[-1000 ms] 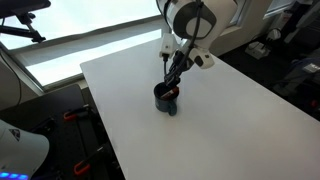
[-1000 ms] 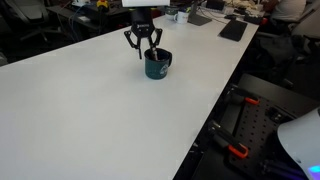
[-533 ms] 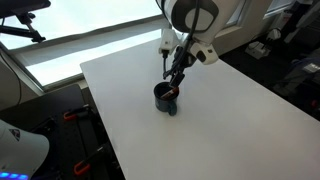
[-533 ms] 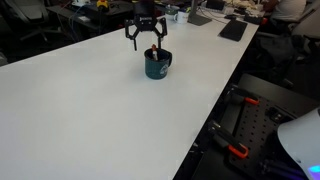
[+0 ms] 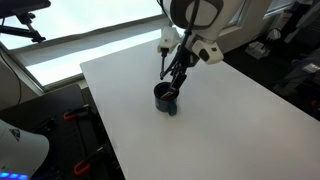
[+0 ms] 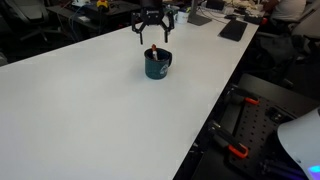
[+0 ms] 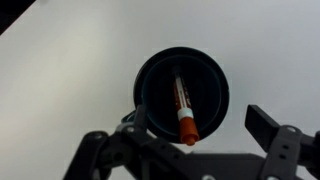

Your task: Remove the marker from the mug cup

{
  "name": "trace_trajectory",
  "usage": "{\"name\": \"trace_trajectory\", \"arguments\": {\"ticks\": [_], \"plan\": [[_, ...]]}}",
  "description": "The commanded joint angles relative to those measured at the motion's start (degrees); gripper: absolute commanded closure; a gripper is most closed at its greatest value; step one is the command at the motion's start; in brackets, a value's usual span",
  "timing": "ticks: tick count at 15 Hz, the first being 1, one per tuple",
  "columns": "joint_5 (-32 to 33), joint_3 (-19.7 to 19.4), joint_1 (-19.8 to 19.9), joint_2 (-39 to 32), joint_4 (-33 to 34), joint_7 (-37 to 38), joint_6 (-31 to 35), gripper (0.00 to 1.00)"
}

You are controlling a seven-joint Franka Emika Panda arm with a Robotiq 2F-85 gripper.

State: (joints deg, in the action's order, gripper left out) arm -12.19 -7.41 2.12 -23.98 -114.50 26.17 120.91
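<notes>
Tool (image 6: 151, 35) wide above mug cup (image 7: 153, 92); I'd centre on marker (image 7: 182, 105) orange end, descend, pinch, lift straight.

The gripper (image 6: 151, 39) is coming up off the mug cup (image 6: 157, 66). A second ago its fingertips were dipping down at the rim, half a second ago they were just above it, and now in both exterior views they are hanging clear over the mug. The jaws are opening as it goes: earlier they were drawn in close together over the marker (image 7: 184, 106), now they are standing wide apart. The arm's wrist is rising with it, so more of the mug's top is showing beneath the fingers.
</notes>
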Motion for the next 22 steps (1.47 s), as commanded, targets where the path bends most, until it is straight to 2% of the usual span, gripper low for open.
{"name": "trace_trajectory", "arguments": {"ticks": [1,3,5,9,10,11,12,14,16,17,18,19,20,21,22], "plan": [[0.35,-0.16,-0.13,1.10,-1.65,1.44,0.07,0.00],[0.30,-0.10,-0.10,0.82,-1.70,1.38,0.00,0.09],[0.27,-0.08,-0.08,0.68,-1.76,1.38,-0.13,0.00],[0.13,-0.03,-0.01,0.21,-1.76,1.18,-0.12,0.00],[0.08,-0.01,0.00,0.00,-1.70,1.17,-0.14,0.10],[0.10,0.00,-0.01,-0.11,-1.71,1.08,-0.10,0.12],[0.05,0.02,-0.01,-0.20,-1.74,1.02,0.00,0.32],[0.01,0.04,0.01,-0.42,-1.68,0.97,-0.11,0.37],[0.05,0.03,-0.02,-0.59,-1.65,0.99,-0.17,0.34],[0.08,0.06,-0.05,-0.58,-1.79,0.81,0.14,0.59],[0.09,0.06,-0.06,-0.63,-1.78,0.82,0.10,0.59],[0.01,0.06,-0.01,-0.73,-1.64,0.87,-0.22,0.20],[-0.05,0.08,0.02,-0.77,-1.60,0.85,-0.30,0.15],[-0.10,0.11,0.04,-0.80,-1.60,0.77,-0.26,0.14],[-0.14,0.15,0.05,-0.87,-1.56,0.70,-0.34,0.07]]}}
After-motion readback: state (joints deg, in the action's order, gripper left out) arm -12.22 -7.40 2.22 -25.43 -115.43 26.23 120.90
